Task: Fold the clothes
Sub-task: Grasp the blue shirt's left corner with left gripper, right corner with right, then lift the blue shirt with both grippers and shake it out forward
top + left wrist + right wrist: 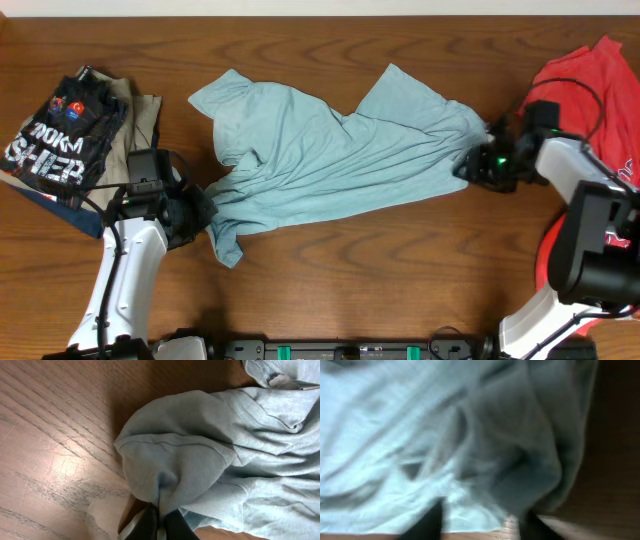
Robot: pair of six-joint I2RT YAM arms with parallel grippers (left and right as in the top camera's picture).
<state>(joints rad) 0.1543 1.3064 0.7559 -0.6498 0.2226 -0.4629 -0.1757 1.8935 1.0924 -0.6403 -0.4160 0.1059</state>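
Blue-grey T-shirt [330, 150]: lies crumpled across the middle of the counter [400, 290].
Left end effector [159, 521]: pinched tight on a fold at the shirt's near-left edge.
Right end effector [480, 165]: at the shirt's right edge, fingers apart with cloth between them. The blurred wrist view leaves it unclear whether it grips.
Red T-shirt [585, 85]: heaped at far right.
Dark printed garment [60, 140]: on a pile at far left.
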